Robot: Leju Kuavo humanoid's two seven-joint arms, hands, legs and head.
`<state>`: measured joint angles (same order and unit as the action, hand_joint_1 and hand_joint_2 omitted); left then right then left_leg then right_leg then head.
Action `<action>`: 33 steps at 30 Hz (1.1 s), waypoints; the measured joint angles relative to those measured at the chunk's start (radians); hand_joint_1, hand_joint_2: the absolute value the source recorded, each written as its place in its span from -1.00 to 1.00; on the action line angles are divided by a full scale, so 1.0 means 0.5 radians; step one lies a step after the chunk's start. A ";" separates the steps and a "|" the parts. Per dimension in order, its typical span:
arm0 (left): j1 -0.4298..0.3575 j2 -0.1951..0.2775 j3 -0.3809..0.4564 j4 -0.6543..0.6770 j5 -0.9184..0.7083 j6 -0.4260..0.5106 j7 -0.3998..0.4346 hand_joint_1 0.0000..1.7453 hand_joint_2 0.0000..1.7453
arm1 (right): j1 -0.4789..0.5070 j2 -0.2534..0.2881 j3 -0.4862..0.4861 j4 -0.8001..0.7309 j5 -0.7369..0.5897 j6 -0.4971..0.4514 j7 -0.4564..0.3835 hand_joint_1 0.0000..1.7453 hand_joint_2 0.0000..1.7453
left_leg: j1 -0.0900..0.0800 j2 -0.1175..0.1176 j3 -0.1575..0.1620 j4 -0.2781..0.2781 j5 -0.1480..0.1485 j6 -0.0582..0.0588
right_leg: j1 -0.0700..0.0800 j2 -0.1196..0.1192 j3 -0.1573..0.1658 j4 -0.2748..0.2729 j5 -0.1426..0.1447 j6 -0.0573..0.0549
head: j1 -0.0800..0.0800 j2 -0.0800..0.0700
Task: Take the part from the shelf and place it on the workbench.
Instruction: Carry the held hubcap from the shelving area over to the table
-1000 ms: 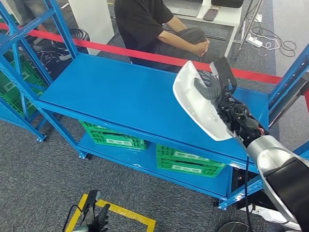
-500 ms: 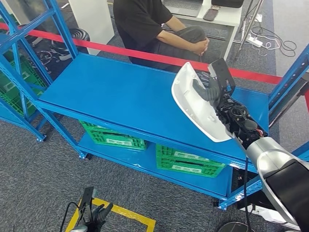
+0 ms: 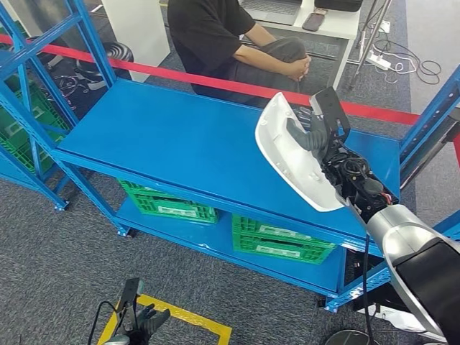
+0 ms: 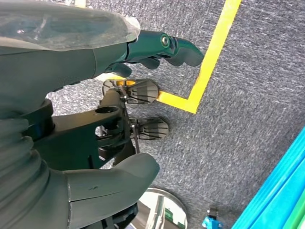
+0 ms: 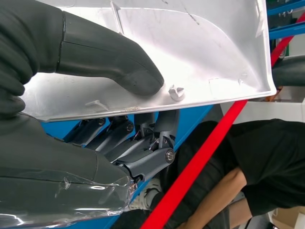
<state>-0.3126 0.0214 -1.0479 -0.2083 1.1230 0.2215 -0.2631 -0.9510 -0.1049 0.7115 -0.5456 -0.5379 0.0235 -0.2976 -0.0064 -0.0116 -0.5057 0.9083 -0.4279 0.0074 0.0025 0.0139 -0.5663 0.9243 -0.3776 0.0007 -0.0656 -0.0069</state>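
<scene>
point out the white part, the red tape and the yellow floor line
white part [image 3: 292, 162], head view, its inner face
red tape [image 3: 162, 74], head view, stretch behind the bench
yellow floor line [image 4: 212, 50], left wrist view, its straight run

Right arm: smooth silver shell forearm [image 3: 404, 233] with a black panel nearer the body, black cable along its underside. Exposed black wrist mechanics [image 3: 355, 176] with small red wiring and a boxy black camera mount. Right hand [image 5: 90, 95]: thick matte grey thumb, darker linked fingers [image 5: 144, 160] with silver pivot screws, clear film over the grey cover. Left hand [image 4: 90, 119]: grey ribbed cover, dark teal-black fingers [image 4: 169, 47], one round screw.
</scene>
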 joint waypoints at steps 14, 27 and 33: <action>0.000 -0.002 0.000 0.000 -0.041 0.097 0.064 -1.00 1.00 | 0.017 0.000 -0.017 -0.016 -0.006 0.006 0.000 1.00 1.00 | 0.000 0.000 0.000 0.000 0.000 0.000 | 0.000 0.000 0.000 0.000 0.000 0.000 | 0.000 0.000; 0.000 -0.002 0.000 0.000 -0.027 0.048 0.113 -1.00 1.00 | 0.019 0.000 -0.018 -0.017 -0.008 0.010 -0.001 1.00 1.00 | 0.000 0.000 0.000 0.000 0.000 0.000 | 0.000 0.000 0.000 0.000 0.000 0.000 | 0.000 0.000; 0.002 -0.002 0.000 0.000 -0.017 0.018 0.114 -1.00 1.00 | 0.019 0.000 -0.019 -0.017 -0.010 0.009 -0.002 1.00 1.00 | 0.000 0.000 0.000 0.000 0.000 0.000 | 0.000 0.000 0.000 0.000 0.000 0.000 | 0.000 0.000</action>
<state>-0.3115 0.0206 -1.0479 -0.2083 1.1147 0.2305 -0.2060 -0.9415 -0.1049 0.7019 -0.5539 -0.5428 0.0279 -0.2987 -0.0064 -0.0116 -0.5058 0.9083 -0.4279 0.0074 0.0025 0.0139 -0.5664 0.9243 -0.3776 0.0007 -0.0656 -0.0069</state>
